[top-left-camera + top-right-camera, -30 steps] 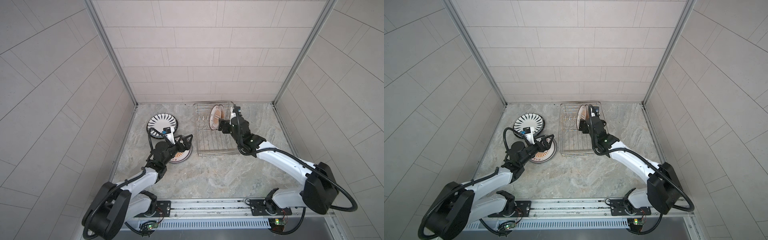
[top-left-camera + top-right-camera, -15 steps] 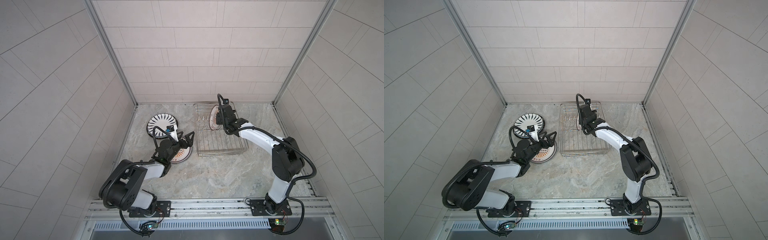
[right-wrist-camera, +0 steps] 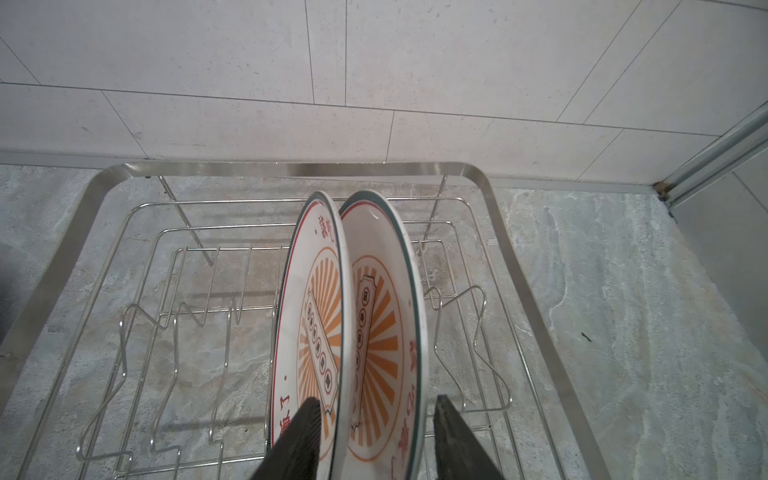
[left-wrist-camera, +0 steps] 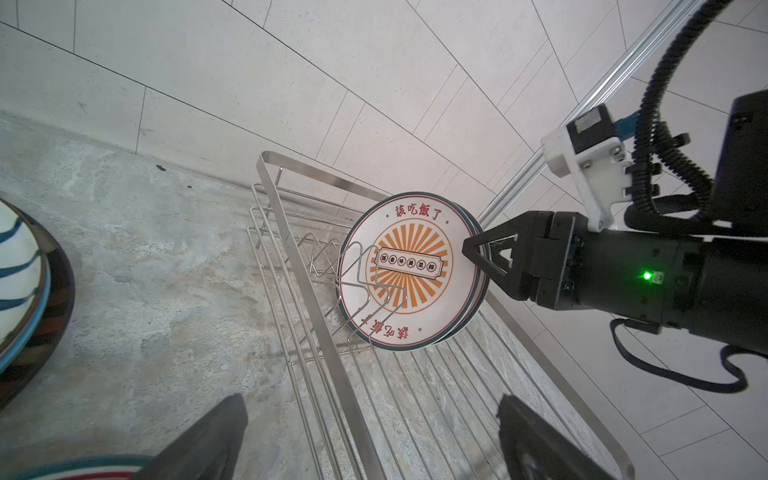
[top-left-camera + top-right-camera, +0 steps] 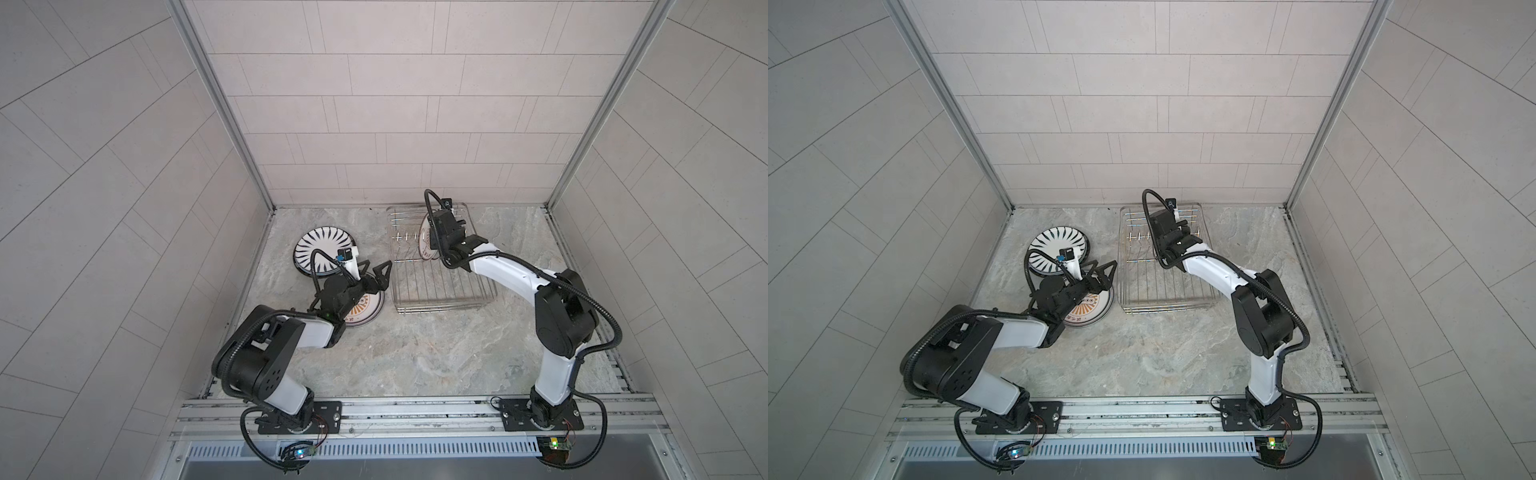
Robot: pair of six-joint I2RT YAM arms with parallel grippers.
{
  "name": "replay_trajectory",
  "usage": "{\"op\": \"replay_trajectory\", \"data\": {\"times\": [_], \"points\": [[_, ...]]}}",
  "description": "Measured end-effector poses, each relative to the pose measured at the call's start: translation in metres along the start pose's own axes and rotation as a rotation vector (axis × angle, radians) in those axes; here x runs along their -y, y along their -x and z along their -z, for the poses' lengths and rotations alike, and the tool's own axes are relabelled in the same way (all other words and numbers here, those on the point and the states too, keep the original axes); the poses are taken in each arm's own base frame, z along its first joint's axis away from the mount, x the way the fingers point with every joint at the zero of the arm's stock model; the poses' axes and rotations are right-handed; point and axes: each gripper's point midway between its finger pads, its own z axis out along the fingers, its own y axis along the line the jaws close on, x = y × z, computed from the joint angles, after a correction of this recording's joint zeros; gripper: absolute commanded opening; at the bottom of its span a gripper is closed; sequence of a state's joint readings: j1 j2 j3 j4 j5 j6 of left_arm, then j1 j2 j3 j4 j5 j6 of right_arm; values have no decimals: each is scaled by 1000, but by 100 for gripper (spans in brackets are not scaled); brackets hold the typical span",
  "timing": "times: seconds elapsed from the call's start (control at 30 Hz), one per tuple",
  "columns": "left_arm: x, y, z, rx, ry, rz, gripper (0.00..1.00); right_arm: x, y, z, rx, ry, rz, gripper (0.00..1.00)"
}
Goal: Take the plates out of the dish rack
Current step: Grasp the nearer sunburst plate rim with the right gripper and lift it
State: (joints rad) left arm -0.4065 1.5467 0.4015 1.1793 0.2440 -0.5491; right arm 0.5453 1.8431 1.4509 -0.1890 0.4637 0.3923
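In both top views: a silver wire dish rack of thin parallel bars on a grey marbled tabletop, holding two upright plates between prongs toward its far end. Left of the dish rack, flat on the stone: a striped plate with black radial wedges and a dark rim, and closer to the rack a flat sunburst plate, half hidden under the left gripper, fingers spread wide, holding nothing. Over the rack, the right gripper at the upright plates. From the left wrist: glossy white faces, orange rays, red lettering and a thin dark rim on the front upright plate; one triangular finger of the right gripper at that rim, its partner behind the pair. From the right wrist: both upright plates edge-on, rims meeting at the top, kinked wire prongs on either side; black fingers straddling both rims, partly drawn in; cannot tell whether pinching or just beside.
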Motion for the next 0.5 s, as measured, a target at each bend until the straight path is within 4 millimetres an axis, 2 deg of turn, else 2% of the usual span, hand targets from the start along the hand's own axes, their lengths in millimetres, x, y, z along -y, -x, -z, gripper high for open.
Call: {"op": "replay_trajectory", "data": {"times": [0.27, 0.5], "points": [[7, 3, -3, 3, -35, 9, 100, -9, 10, 29, 56, 20, 30, 40], [18, 3, -14, -11, -106, 58, 100, -12, 19, 27, 50, 55, 21, 35]]}}
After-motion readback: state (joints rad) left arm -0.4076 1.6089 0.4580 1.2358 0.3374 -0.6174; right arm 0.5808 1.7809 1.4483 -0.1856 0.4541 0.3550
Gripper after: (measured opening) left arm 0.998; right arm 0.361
